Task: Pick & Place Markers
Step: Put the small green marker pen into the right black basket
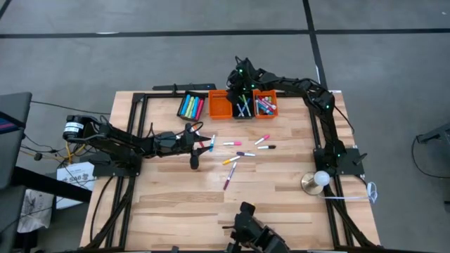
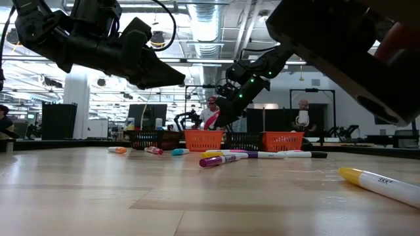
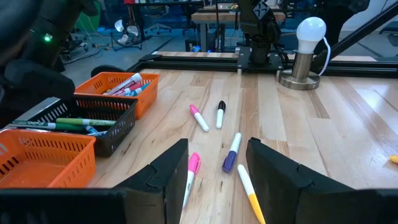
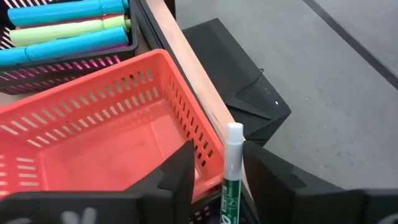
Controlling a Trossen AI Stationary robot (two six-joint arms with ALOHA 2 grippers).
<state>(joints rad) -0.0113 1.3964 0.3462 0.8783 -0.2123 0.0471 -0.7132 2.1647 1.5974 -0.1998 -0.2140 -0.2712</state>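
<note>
Right wrist view: the right gripper (image 4: 217,180) jaws are open around a green-barrelled, white-capped marker (image 4: 231,171) in the black bin beside the empty orange slotted plastic bin (image 4: 93,124), positioned for sorting. The left gripper (image 3: 217,180) hovers, jaws released, above loose markers (image 3: 231,152) on the wooden surface (image 3: 348,143).

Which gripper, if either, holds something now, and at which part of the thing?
The right gripper holds nothing; its jaws are open around a green marker, white end sticking out. The left gripper holds nothing.

I see loose markers (image 1: 239,156) lying flat, scattered mid-worktop: pink, purple, yellow and black caps. More markers (image 1: 243,107) fill the far bins. 1 green-bodied, white-capped marker (image 4: 231,174) leans in the black bin beside the orange bin.
</note>
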